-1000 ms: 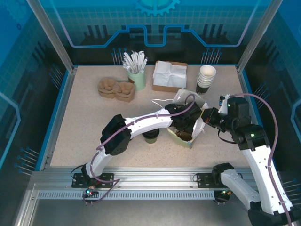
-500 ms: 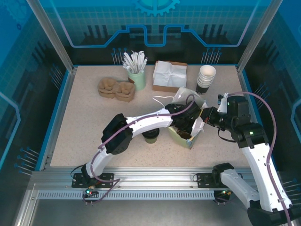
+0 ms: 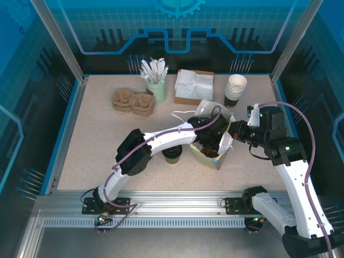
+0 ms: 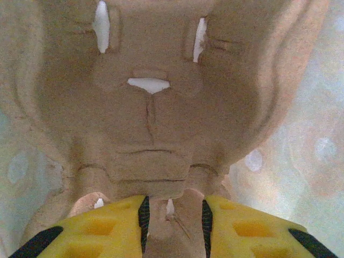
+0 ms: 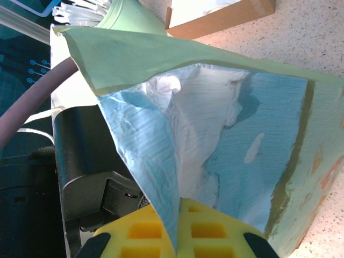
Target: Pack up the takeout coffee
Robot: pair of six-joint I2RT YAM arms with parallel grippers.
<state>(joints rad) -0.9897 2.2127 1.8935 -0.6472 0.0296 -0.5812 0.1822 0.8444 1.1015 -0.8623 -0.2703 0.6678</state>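
Well to the left of the pale green paper bag [image 3: 206, 157] I see brown moulded-pulp cup trays [image 3: 133, 102] lying on the speckled counter [image 3: 97, 145], with a green tumbler of white stirrers [image 3: 156, 86] just beside them. Closer in, just left of the bag, is the takeout coffee [image 3: 172, 156], a small olive-green paper cup with a round black lid. It stands upright on the counter outside the bag, partly tucked under my left arm. That arm reaches into the bag's open mouth, where the left fingers [image 4: 107, 228] are partly closed, pinching a centre tab of a brown pulp carrier [image 4: 150, 123] with the bag's tinted walls around it. On the bag's right side, the right fingers [image 5: 145, 231] are closed tight on the thin paper wall at its rim. Behind the bag sits a cardboard box of white napkins [image 3: 193, 86], and to the right of that a stack of white-rimmed cups [image 3: 235, 88].
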